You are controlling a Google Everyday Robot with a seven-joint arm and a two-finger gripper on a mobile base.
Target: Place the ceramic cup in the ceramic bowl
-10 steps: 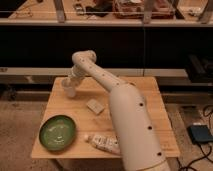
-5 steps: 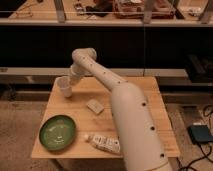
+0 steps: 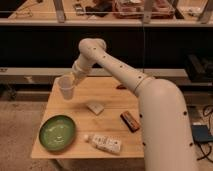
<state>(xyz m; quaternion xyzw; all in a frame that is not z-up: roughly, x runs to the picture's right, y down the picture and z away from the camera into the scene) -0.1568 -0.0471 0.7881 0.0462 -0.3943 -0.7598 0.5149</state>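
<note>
Progress around the halfway mark at best, judging by the layout. Small whitish tapered ceramic cup [image 3: 66, 88], handleless, at the far left corner of the pale wooden worktop [image 3: 115, 97], not yet in the wide shallow green ceramic bowl [image 3: 58, 133] with the darker rim. Pincer [image 3: 75, 78] at the end of the thick white arm [image 3: 150, 105], right up against the cup's rim on its right side. Opening of the pincer: all but shut. Looks like contact with the cup, but firm grip or mere touch cannot be told apart. Cup resting on the wood or hanging just above it: equally unclear.

Bowl at the near left corner, empty, well apart from the cup and closer to the camera. Leaves most of the real work: carrying the cup forward along the left side, bringing it over the bowl, lowering it in, letting go.

Elsewhere on the worktop: flat white rectangular block [image 3: 95, 107] near the middle; dark oblong bar [image 3: 129, 121] to its right and nearer; white packet or bottle [image 3: 105, 144] lying on its side at the near edge, just beside the bowl's right rim. None of these between cup and bowl. Possible trouble, as a guess: the lying packet so close to the bowl, and the arm's own bulk passing over the things in the middle.
</note>
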